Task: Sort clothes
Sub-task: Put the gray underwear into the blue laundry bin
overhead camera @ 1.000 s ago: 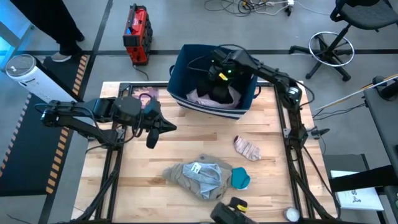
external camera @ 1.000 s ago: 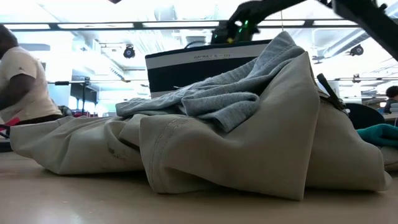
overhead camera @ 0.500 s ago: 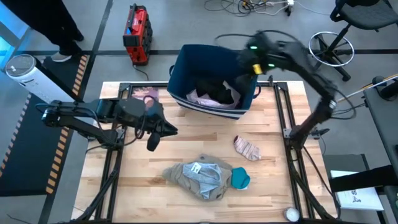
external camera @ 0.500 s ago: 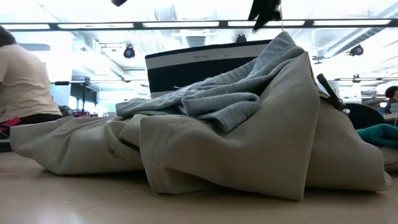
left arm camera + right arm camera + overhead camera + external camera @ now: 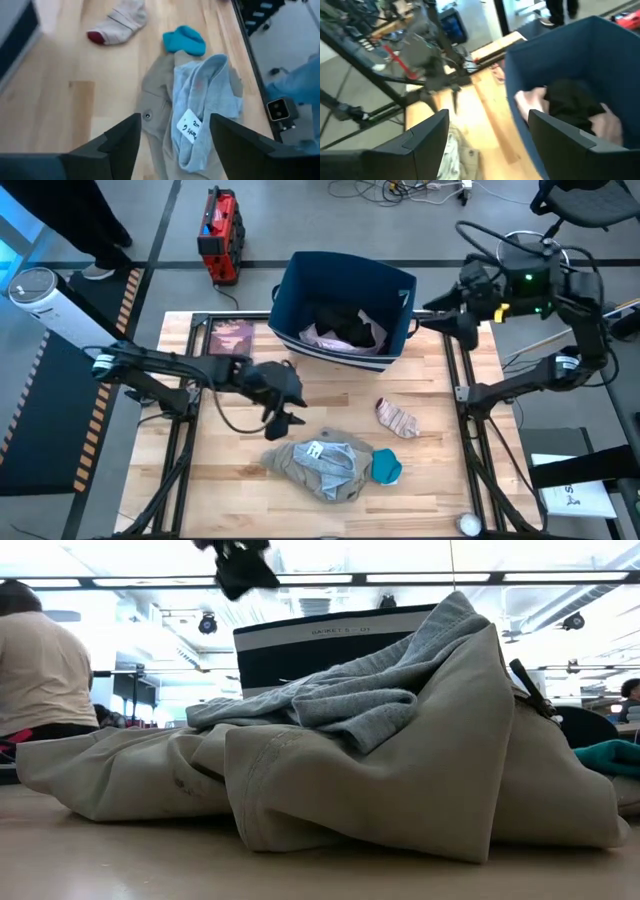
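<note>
While you are reading the high view, the left gripper (image 5: 283, 408) is hanging over the wooden table (image 5: 440, 430) just beside the grey-beige garment (image 5: 325, 465), its jaws standing apart and holding nothing; the right gripper (image 5: 447, 318) is waiting off the table's right edge beside the navy bin (image 5: 345, 305), also spread and empty. The black garment (image 5: 340, 326) and the pale pink garment (image 5: 322, 337) are lying inside that bin, the striped sock (image 5: 398, 419) is lying alone on the table, and the teal piece (image 5: 386, 467) is touching the grey-beige pile. In the low view, you are seeing that pile filling the foreground, with a person (image 5: 40, 665) standing in the room behind. In the left wrist view, the fingers (image 5: 117, 145) are framing the pile, with the sock and the teal piece beyond it. In the right wrist view, the parted fingers (image 5: 425, 140) are pointing toward the bin holding the black and pink clothes.
</note>
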Motion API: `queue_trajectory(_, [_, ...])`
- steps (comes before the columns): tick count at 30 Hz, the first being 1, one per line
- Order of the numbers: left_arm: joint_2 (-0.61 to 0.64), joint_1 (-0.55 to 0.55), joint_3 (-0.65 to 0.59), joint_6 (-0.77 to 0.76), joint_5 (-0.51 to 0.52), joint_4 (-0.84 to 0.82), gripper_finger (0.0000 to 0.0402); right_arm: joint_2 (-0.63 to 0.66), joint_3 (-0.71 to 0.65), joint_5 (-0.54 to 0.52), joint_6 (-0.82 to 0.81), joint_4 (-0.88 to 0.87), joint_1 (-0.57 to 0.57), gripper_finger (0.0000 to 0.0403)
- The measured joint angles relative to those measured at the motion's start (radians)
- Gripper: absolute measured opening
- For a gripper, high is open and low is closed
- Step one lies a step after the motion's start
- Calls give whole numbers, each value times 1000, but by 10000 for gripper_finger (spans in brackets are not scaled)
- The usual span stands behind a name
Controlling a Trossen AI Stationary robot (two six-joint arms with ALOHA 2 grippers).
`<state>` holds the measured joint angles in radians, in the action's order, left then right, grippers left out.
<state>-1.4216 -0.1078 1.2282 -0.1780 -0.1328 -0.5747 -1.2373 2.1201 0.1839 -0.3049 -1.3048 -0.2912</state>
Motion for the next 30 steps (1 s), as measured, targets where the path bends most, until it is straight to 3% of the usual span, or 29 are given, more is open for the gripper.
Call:
queue_trajectory(5, [-106,-1,0,9,-118,122,241,-5,0,0,-25,1,37,257])
queue_trajectory(21, [-332,-18,0,-14,-200,358,228,-21,-1,79,-19,0,58,255])
queue_trajectory(30, [-430,-23,0,-21,-200,400,250,-24,-1,79,-24,0,58,258])
